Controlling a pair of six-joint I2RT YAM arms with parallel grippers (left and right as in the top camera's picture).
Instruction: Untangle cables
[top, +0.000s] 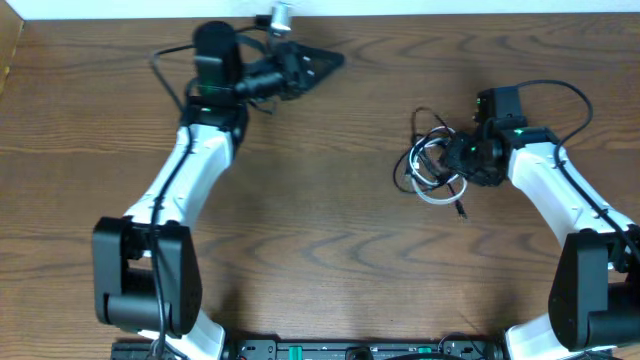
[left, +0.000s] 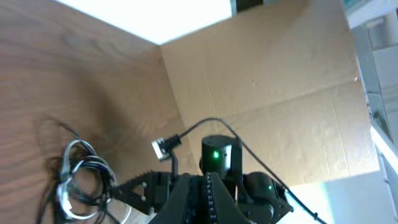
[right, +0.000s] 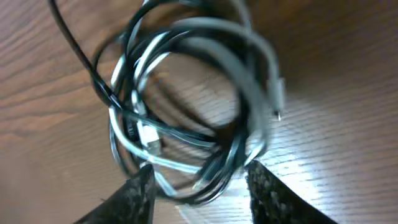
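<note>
The cables, one white and one black, lie coiled together in a tangled bundle on the wooden table at the right. In the right wrist view the cables fill the frame as overlapping loops, slightly blurred, with a small plug end at the right side. My right gripper is over the bundle. Its jaws stand apart on either side of the coil's near edge, not closed on it. My left gripper is shut and empty at the back left, far from the bundle. The left wrist view shows the shut fingers and the cables in the distance.
A small silver device on a thin black lead is mounted on the left gripper, also seen as the silver device. A cardboard wall stands beyond the table. Thick black arm wires loop by the right arm.
</note>
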